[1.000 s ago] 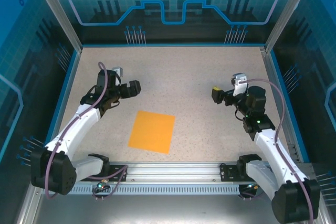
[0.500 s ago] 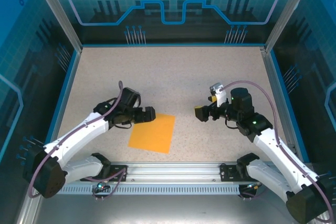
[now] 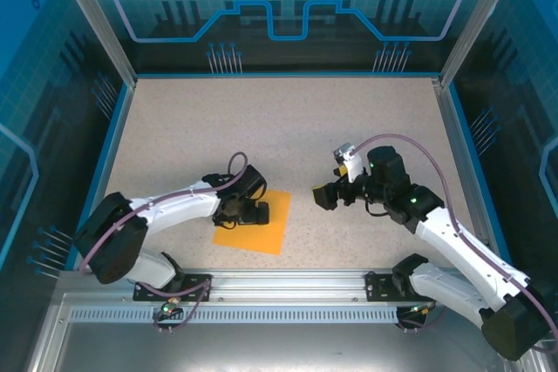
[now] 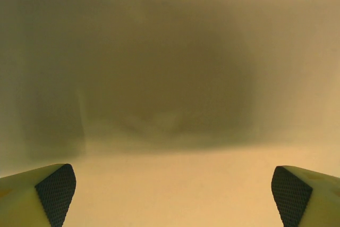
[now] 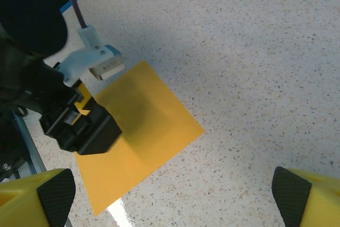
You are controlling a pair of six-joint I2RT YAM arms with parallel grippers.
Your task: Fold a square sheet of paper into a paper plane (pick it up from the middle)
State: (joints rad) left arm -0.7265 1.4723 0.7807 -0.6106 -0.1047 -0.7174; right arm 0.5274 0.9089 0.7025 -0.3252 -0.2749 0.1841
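— Where is the square sheet of paper (image 3: 261, 240) lying?
— It is lying flat on the table (image 3: 261, 128), at the near side. The left gripper (image 3: 260, 213) is hanging over its middle, jaws spread wide.
— And the right gripper (image 3: 321, 198)?
— It is hovering just beside the sheet's right edge, jaws also apart, not touching it.

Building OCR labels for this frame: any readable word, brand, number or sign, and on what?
No readable text anywhere.
square sheet of paper: plain orange, no print.
back panel: gear and line graphics, no letters or numbers.
table: speckled, unmarked.
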